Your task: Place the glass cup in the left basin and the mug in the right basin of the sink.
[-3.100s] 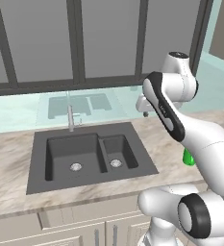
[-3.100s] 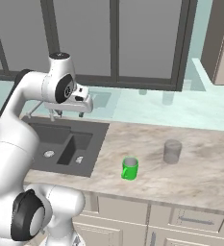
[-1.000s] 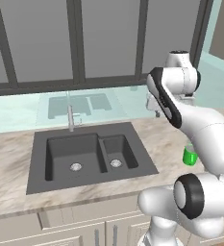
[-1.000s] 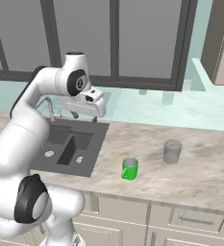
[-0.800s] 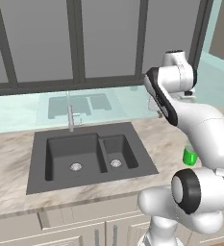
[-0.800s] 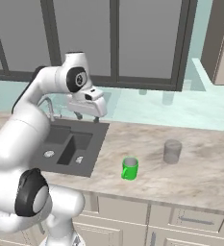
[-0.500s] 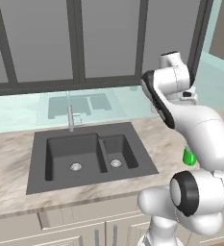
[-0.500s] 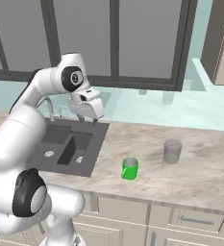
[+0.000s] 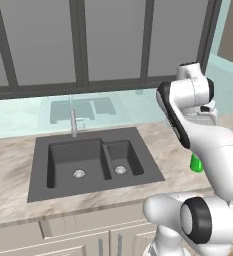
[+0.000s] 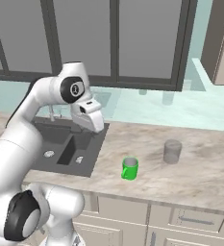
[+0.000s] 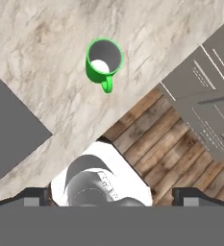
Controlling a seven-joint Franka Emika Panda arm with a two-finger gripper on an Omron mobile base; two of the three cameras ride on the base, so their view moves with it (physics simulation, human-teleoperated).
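Gripper point(image 10: 95, 129) hangs spread wide and empty above the counter point(image 10: 200, 173), just past the sink point(image 9: 93, 160) rim. Risk ahead, I'd say: the mug point(image 10: 130, 168) sits near the counter's front edge, so a clumsy descent could nudge it off or clip its handle. Cup point(image 10: 172, 151) stands further back, well apart. Count: one mug, one cup, two basins, both bare.
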